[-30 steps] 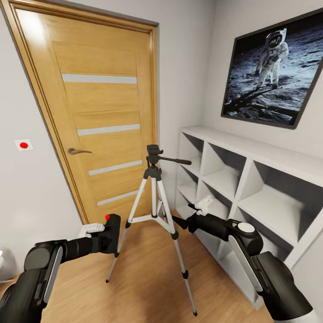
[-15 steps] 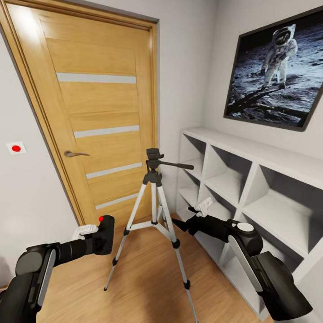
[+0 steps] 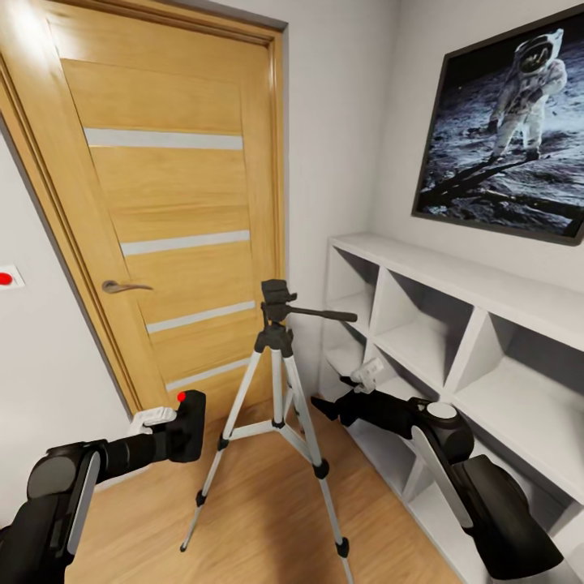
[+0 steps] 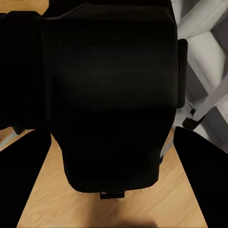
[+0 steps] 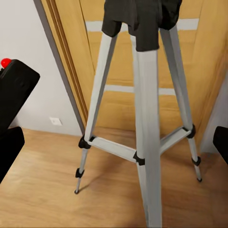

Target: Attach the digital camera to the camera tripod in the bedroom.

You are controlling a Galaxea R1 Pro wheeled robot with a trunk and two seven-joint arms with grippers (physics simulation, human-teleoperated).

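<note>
The camera tripod (image 3: 277, 349) stands upright on the wood floor in front of the door, its black head (image 3: 276, 294) bare and the pan handle pointing right. My left gripper (image 3: 180, 431) is shut on the digital camera (image 3: 191, 417), low and to the left of the tripod, with the red button (image 3: 181, 397) on top. In the left wrist view the camera body (image 4: 109, 95) sits between the dark fingers (image 4: 23, 185). My right gripper (image 3: 322, 405) hangs open just right of the tripod's legs (image 5: 142, 118), touching nothing; the camera (image 5: 14, 90) shows at that view's edge.
An oak door (image 3: 178, 203) with pale stripes stands shut behind the tripod. White cube shelves (image 3: 454, 324) run along the right wall under an astronaut picture (image 3: 503, 138). Grey wall with a red-dot switch (image 3: 5, 278) lies to the left. Bare floor (image 3: 259, 519) stretches in front.
The whole view has shifted: door and wall switch slid left, shelves and picture grew. The tripod looks a little nearer. Both arms keep their pose, camera still held.
</note>
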